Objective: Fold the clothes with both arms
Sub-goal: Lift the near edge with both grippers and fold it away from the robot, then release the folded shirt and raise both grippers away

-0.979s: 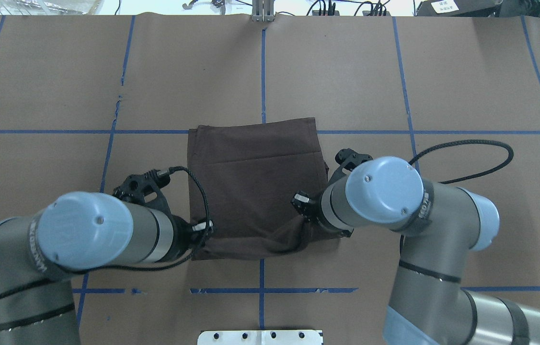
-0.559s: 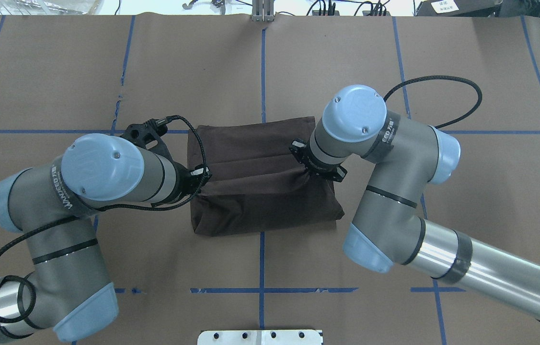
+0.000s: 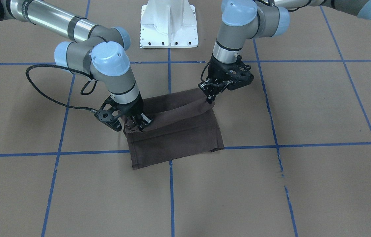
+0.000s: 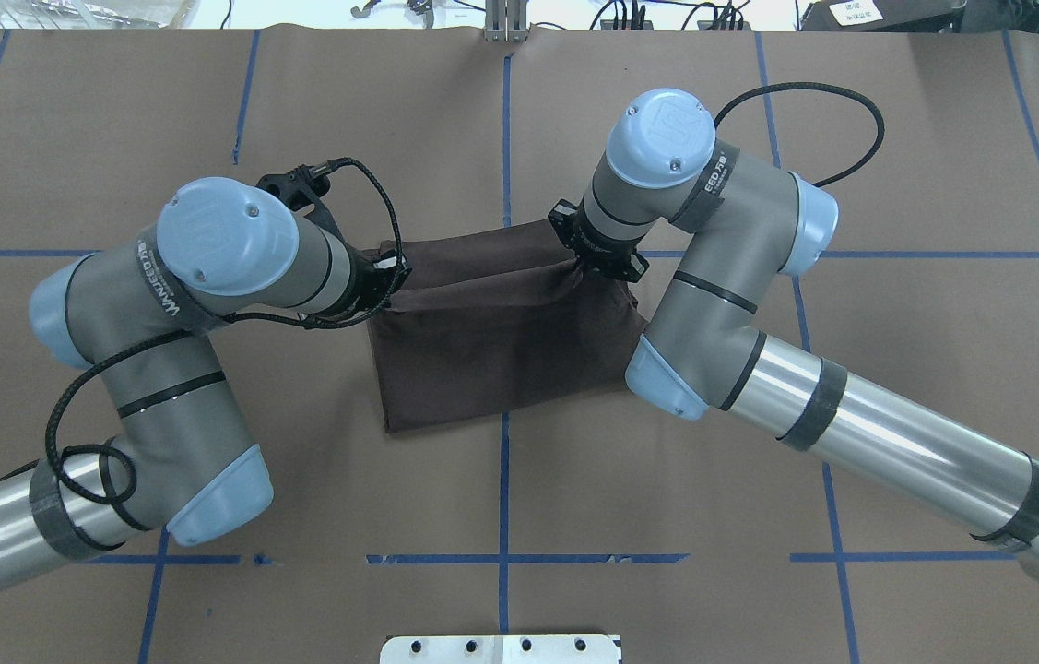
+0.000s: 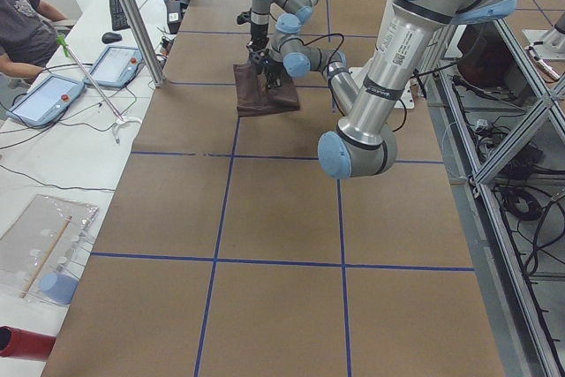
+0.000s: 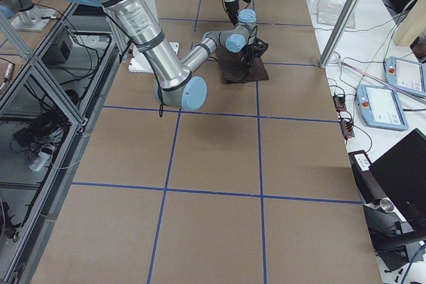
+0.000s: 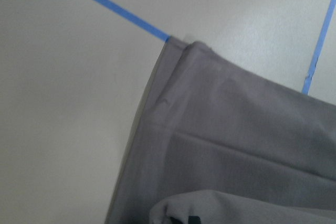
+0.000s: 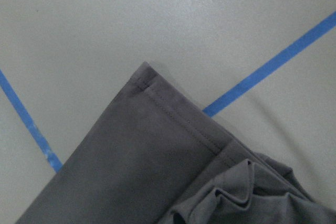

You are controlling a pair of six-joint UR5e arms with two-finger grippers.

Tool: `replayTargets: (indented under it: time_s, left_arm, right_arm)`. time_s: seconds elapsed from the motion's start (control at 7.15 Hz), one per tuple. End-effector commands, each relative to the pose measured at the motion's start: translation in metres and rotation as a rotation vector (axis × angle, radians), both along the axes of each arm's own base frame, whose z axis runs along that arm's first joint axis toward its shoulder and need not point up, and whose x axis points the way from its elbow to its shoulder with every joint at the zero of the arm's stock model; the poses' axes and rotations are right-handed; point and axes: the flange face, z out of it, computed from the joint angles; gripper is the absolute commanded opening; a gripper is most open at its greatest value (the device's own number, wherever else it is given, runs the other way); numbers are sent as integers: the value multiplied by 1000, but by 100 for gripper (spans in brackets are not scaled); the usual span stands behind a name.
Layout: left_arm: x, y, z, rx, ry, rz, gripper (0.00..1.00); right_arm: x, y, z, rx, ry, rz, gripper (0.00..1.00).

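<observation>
Left arm [image 4: 141, 369] comes in folded sharply at the elbow, wrist tipped down and turned inward. The left gripper [image 4: 387, 279] is low, its fingers pinched tight on a lifted corner of the T-shirt [image 4: 501, 360]. The right arm [image 4: 860, 415] stretches long, forearm doubled back. Right gripper [image 4: 585, 265] points straight down, fingers clamped on the other lifted corner. The two grippers are well apart.

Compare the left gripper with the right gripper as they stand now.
The left gripper pinches the T-shirt on the robot's left side, the right gripper on its right. Cloth at the left gripper curls smoothly in its wrist view; at the right gripper it bunches into pleats. Both have jaws shut on the same lifted fold.
</observation>
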Motion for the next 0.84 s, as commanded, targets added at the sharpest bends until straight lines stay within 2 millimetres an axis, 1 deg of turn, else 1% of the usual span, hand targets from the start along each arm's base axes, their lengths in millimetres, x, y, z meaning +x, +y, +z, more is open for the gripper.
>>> replayTargets:
  time_s: [0.0,0.14,0.42,0.56,0.7]
  left_arm:
    - [19,-84,32,92,-85,8,99]
    - [-15,-116,35,147,-115,-3,100]
    - [-20,-119,36,172,-124,17,100]
    - [-32,-121,30,167,-90,43,100]
    - [-77,-130,24,224,-64,133,100]
  right_arm:
    - [0,-62,-2,48,46,-12,99]
    - [19,-79,-2,76,50,-30,100]
    - [35,-92,-1,68,36,-45,100]
    - [54,-103,-3,89,25,-76,100]
    - [97,-123,13,102,31,-94,100]
